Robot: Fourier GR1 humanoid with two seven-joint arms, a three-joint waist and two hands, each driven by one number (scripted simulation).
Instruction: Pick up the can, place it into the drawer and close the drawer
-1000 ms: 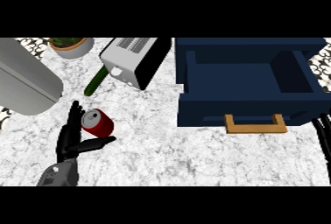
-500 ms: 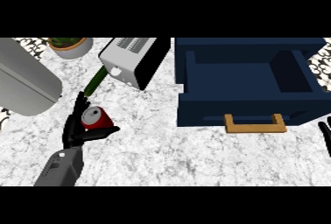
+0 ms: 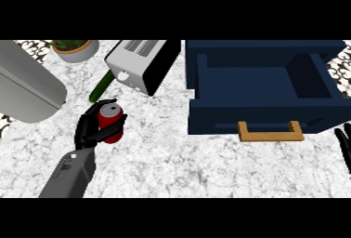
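The left hand (image 3: 96, 130) has its fingers (image 3: 103, 136) curled round the red can (image 3: 109, 122), so it is grasping it. The can is at the left side of the marble surface (image 3: 205, 167), close to a green thing (image 3: 101, 87) and just below a silver toaster (image 3: 140, 65). I cannot tell if the can is lifted off the surface yet or just touching it.

So the step in hand is the pick-up, and it looks nearly done. The blue drawer (image 3: 264, 95) is open, well off to the right, with its tan handle (image 3: 270, 132) facing the robot. Nothing is inside it that I can see.

The next move should be to lift the can and carry it right, over the front wall of the drawer, then set it down inside. After that the drawer needs a push on its front to close.

The right hand (image 3: 343, 146) rests at the right edge with its fingers straight and holds nothing.
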